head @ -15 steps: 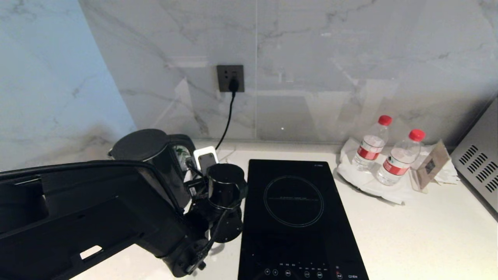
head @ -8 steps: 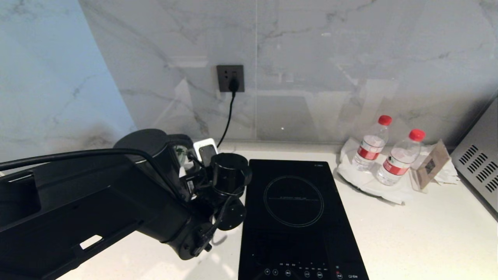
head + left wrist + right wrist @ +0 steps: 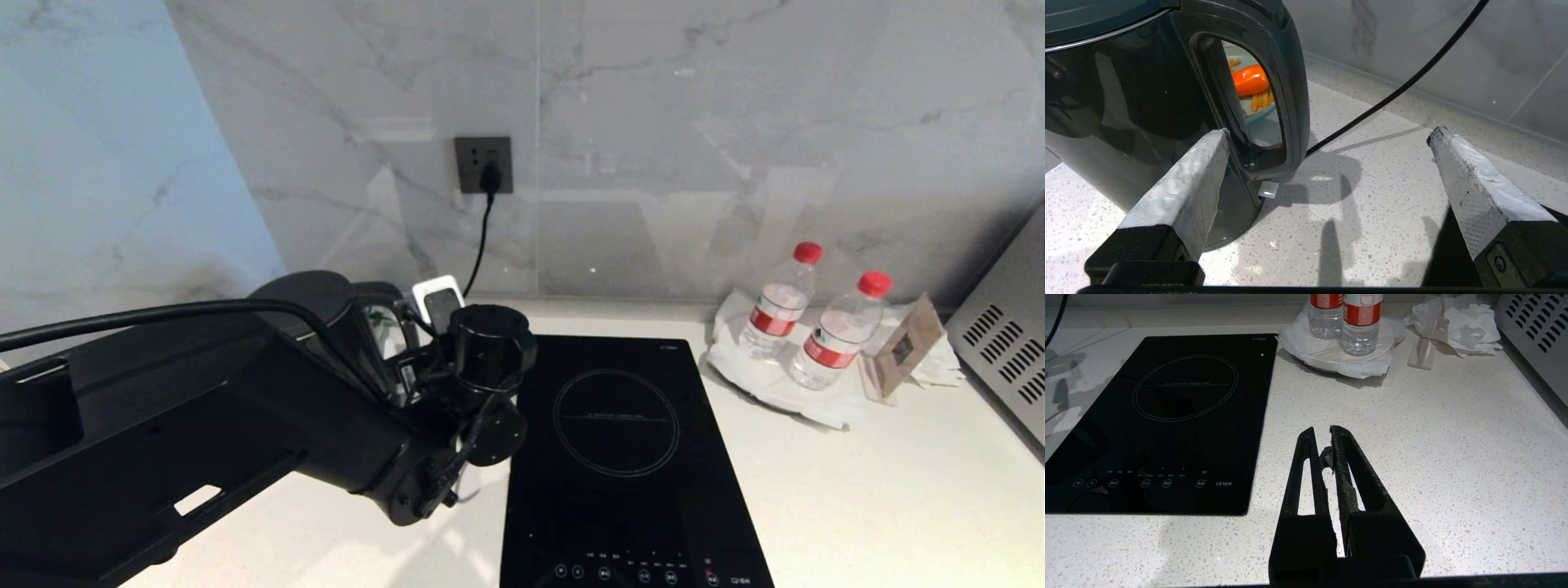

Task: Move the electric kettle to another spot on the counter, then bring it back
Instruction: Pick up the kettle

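Electric kettle (image 3: pixel 1147 102) upright at the bench's (image 3: pixel 1372 204) rear left, loop handle (image 3: pixel 1286 90) facing my left gripper (image 3: pixel 1327 159). Its fingers (image 3: pixel 1184 183) gape wide, handle offset toward one pad. Right gripper (image 3: pixel 1327 447), closed, is parked farther off.

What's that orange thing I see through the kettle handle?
Through the kettle handle loop, a plate with an orange piece and small sticks shows behind. The kettle body hides the rest of it. The counter lies under the kettle.
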